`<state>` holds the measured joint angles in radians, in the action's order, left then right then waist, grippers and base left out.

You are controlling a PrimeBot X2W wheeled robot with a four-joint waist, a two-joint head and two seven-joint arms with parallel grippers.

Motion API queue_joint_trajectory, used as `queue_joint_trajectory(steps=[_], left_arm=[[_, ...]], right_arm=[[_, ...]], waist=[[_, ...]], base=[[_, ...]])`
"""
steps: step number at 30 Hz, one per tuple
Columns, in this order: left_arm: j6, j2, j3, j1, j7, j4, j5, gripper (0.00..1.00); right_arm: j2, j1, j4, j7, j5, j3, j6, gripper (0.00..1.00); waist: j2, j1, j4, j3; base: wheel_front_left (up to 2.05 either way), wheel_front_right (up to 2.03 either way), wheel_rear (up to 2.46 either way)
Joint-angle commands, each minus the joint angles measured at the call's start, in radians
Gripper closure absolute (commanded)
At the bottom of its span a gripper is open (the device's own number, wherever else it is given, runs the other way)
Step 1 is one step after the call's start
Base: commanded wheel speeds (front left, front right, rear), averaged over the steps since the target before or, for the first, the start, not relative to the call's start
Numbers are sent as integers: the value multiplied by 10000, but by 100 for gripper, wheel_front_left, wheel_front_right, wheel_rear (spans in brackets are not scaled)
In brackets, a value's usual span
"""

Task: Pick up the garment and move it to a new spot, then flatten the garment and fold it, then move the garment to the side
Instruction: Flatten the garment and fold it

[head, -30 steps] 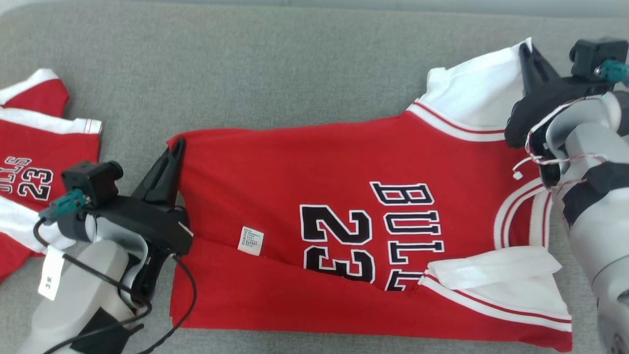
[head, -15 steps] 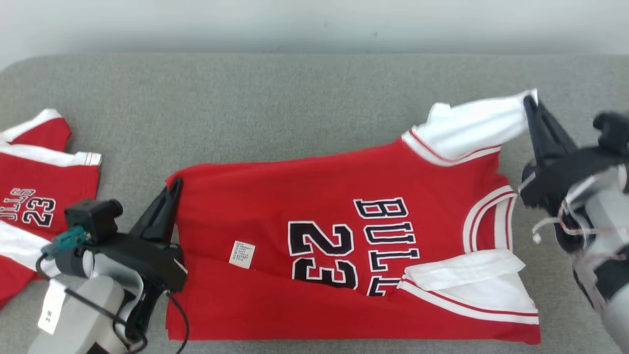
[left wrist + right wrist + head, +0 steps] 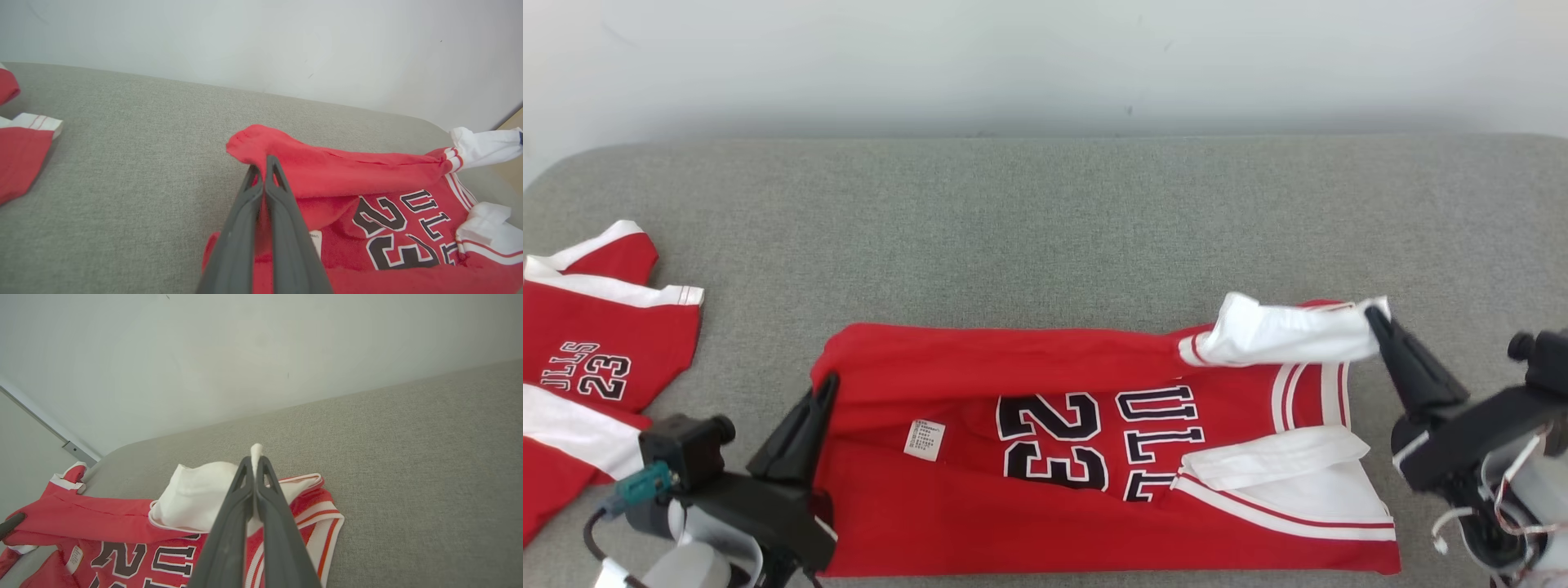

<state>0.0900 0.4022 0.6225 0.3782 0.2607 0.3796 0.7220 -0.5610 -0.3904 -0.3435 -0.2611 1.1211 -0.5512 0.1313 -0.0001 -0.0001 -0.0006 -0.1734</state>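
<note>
Grey woven upholstery (image 3: 1045,212) is seen under both arms, and on it the garment (image 3: 980,523), a red jersey with white sleeves, is spread between the two pairs of fingers. Nearest the camera, the left gripper (image 3: 826,384) is closed tight on the jersey's hem corner. In the left wrist view its fingers (image 3: 282,216) are pressed together, with red cloth pinched between the tips and bulging just beyond them. The right gripper (image 3: 1374,315) is likewise closed, with the end of a white sleeve (image 3: 1290,339) clamped between its tips. In the right wrist view a small tuft of white cloth is seen poking out past them. Between the two grips the far edge of the jersey is held raised off the surface and drawn over toward the near side, so that part of the lettering is covered. On the flat part, to the inner side of the left fingers, a white care label (image 3: 924,438) and the black number 23 (image 3: 1049,445) are seen. The second white sleeve (image 3: 1282,457) is lying folded on the body, near the right fingers' inner side. Well off to the outer side of the left fingers, another red jersey (image 3: 596,327) is laid flat, apart from the held one. Farther off, bare upholstery is followed by a pale wall (image 3: 1045,57).
</note>
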Motion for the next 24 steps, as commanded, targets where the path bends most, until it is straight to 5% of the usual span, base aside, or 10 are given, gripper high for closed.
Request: queue_joint_trajectory(steps=[1,24], left_arm=[[52,79,-21,-171,68,-3,25,100],[314,-541,-287,-1245,70,1053,160,100]], right_arm=[[-162,191,67,-45,148,-136,-11,100],[-1402,936,307,293,1974,-2744,-11,100]], waist=[[1,1,6,54],[1,1,-37,406]], base=[[0,0,0],[0,0,0]])
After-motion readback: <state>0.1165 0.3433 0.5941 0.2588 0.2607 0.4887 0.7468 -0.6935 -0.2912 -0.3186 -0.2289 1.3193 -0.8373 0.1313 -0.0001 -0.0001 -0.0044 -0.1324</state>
